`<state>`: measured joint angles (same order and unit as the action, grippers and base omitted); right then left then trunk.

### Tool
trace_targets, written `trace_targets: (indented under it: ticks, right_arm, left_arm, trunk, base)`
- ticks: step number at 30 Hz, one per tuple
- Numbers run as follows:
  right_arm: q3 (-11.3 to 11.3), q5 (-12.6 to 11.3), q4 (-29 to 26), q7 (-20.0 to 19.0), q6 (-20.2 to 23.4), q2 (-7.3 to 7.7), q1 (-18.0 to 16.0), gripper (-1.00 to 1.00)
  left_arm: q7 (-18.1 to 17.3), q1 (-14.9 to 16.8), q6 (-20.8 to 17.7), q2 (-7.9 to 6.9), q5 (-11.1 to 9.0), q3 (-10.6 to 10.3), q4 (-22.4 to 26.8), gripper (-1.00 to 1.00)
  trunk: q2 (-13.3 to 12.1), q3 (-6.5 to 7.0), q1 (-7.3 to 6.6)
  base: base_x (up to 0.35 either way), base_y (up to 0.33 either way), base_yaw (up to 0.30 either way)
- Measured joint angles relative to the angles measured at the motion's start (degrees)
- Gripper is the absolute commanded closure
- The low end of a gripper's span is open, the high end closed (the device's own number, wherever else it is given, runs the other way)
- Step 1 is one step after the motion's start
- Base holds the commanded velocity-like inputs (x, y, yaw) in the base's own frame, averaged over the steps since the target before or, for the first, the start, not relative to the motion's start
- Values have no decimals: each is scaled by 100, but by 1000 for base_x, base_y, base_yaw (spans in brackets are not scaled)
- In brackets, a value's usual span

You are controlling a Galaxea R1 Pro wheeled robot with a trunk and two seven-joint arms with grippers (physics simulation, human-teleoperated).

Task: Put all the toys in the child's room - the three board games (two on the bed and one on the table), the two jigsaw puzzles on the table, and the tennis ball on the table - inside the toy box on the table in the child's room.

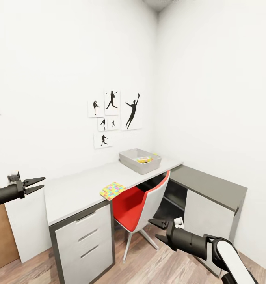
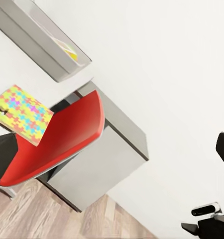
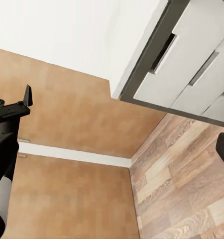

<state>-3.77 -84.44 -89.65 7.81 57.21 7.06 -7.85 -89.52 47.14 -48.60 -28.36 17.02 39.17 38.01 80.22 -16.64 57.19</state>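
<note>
Both pincers, left pincer (image 1: 37, 185) and right pincer (image 1: 157, 230), gape empty; toy box (image 1: 140, 160) contents stay indistinct; jigsaw puzzle (image 1: 112, 190) overhangs the table (image 1: 75, 191).

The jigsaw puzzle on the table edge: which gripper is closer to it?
Probably right. The right gripper hangs below the jigsaw puzzle, by the red chair; the left gripper hovers off the table's left end.

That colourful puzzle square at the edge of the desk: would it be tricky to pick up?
Probably a bit. The jigsaw puzzle looks thin and lies flat on the table, so there is little edge to pinch. One corner overhangs the front edge, which may offer a hold. It seems stiff and light, likely to slide if nudged.
</note>
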Motion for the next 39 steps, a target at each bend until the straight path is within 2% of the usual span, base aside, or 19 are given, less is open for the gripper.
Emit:
trace_targets:
  ticks: [5,7,10,11,12,16,19,23,26,28,32,34,35,37,38,39]
  right_arm:
    - [140,75,89,15,-141,54,-7,-100]
    - [185,240,165,23,-247,72,-9,-100]
    - [266,853,389,40,-475,86,-34,-100]
    - [291,962,431,42,-512,87,-42,-100]
    - [351,1176,524,45,-582,86,-55,-100]
    - [569,1664,947,50,-769,91,-83,-100]
    - [674,1825,1325,51,-984,88,-158,-100]
    - [714,1896,1843,53,-1391,90,-307,-100]
    - [711,1905,2088,80,-1543,92,-410,-100]
    - [705,1916,2239,138,-1596,93,-492,-100]
    - [714,2052,2518,316,-1642,94,-609,-100]
    - [722,2218,2641,379,-1655,91,-671,-100]
    - [724,2257,2667,388,-1658,90,-686,-100]
    - [727,2356,2754,409,-1664,87,-722,-100]
    - [728,2369,2771,412,-1665,88,-728,-100]
    - [730,2389,2799,416,-1666,90,-735,-100]
  left_arm:
    - [-1,-1,-1,42,2,-16,1,-100]
    - [-1,-1,-1,48,2,-34,1,-100]
    - [-1,-2,-1,59,0,-55,2,-100]
    - [-1,-2,-2,61,1,-57,2,-100]
    - [-1,-2,-3,65,-1,-62,2,-100]
    - [-1,-2,-13,79,-3,-69,-3,-100]
    - [-1,-2,-67,151,1,-71,-6,-100]
    - [-1,-2,-173,321,17,-77,-7,-100]
    - [-1,-2,-196,427,22,-80,-7,-100]
    - [-1,-2,-215,521,26,-123,-5,-100]
    - [-1,-1,-318,759,26,-408,23,-100]
    - [0,-2,-386,1005,20,-647,56,-100]
    - [0,-1,-403,1082,17,-694,63,-100]
    - [0,-2,-470,1379,14,-812,78,-100]
    - [0,-1,-488,1472,19,-833,81,-100]
    - [0,-4,-511,1663,32,-872,84,-100]
  trunk:
    - [0,0,0]
    - [0,0,0]
    - [0,0,0]
    - [0,0,0]
    - [0,0,0]
    - [0,0,0]
    - [0,0,0]
    - [0,0,0]
    - [0,0,0]
    - [0,0,0]
    - [0,0,0]
    - [0,0,0]
    - [0,0,0]
    - [-1,0,0]
    - [0,0,0]
    - [0,0,0]
  base:
    - [0,0,-192]
    - [0,0,-61]
    - [0,0,-22]
    - [0,0,-10]
    - [0,0,-8]
    - [0,0,-3]
    - [0,0,0]
    - [0,0,0]
    - [0,0,0]
    - [0,0,0]
    - [0,0,0]
    - [0,0,0]
    - [0,0,0]
    - [0,0,0]
    - [0,0,0]
    - [0,0,0]
